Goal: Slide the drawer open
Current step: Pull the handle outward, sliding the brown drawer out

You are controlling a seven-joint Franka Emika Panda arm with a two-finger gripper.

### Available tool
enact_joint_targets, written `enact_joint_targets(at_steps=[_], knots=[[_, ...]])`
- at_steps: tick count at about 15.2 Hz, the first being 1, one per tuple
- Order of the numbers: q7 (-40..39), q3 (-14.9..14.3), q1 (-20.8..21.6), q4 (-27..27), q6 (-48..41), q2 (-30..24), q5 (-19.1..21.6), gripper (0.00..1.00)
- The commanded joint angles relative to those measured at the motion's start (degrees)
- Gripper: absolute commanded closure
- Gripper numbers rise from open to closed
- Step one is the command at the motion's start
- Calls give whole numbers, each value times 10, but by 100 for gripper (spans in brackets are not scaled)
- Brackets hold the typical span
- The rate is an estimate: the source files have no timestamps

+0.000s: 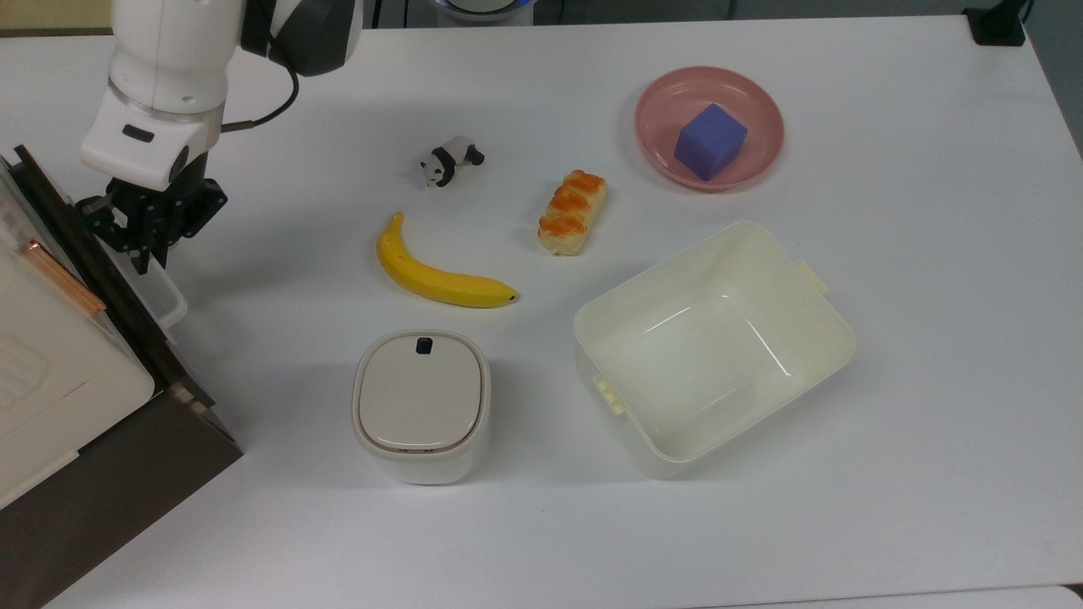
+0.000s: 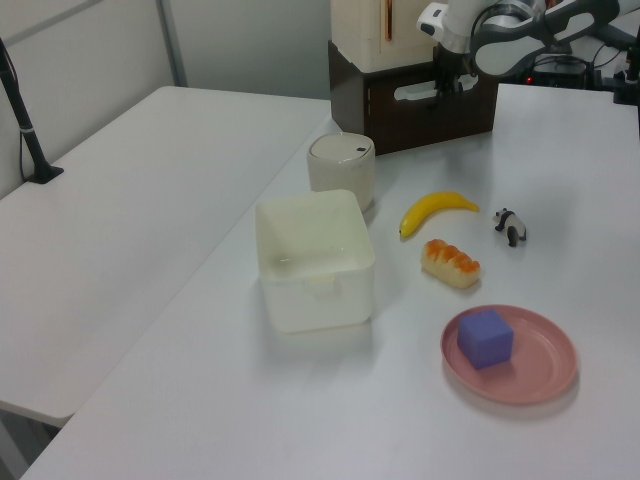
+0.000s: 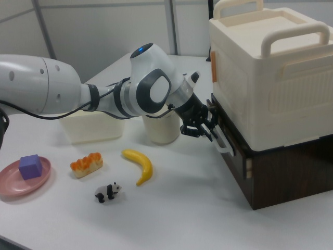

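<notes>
The drawer has a dark brown front and sits in a dark cabinet under a cream appliance at the top view's left edge. It stands pulled out a little, and a strip of light wood side shows at its near corner. My gripper is shut on the far end of its white bar handle. In the right view the gripper grips the handle in front of the drawer front. In the left view the gripper sits on the handle.
A lidded cream container stands nearest the drawer front. Further to the top view's right lie a banana, a toy panda, a bread piece, a cream bin, and a pink plate holding a purple cube.
</notes>
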Motion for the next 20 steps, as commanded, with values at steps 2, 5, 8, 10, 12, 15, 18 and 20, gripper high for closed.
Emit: enact_joint_targets(at_steps=[2, 5, 8, 10, 12, 15, 18, 20], knots=[[75, -3, 28, -71, 2, -59, -6, 100], [79, -3, 38, -88, 2, -71, -6, 100], [85, -3, 41, -102, 1, -82, -6, 99], [86, -3, 42, -108, 1, -84, -6, 98], [86, -3, 45, -111, 1, -88, -6, 97], [86, -3, 48, -121, 1, -95, -6, 96], [87, -2, 50, -127, 0, -98, -6, 95], [90, -2, 51, -132, 0, -102, -6, 94]])
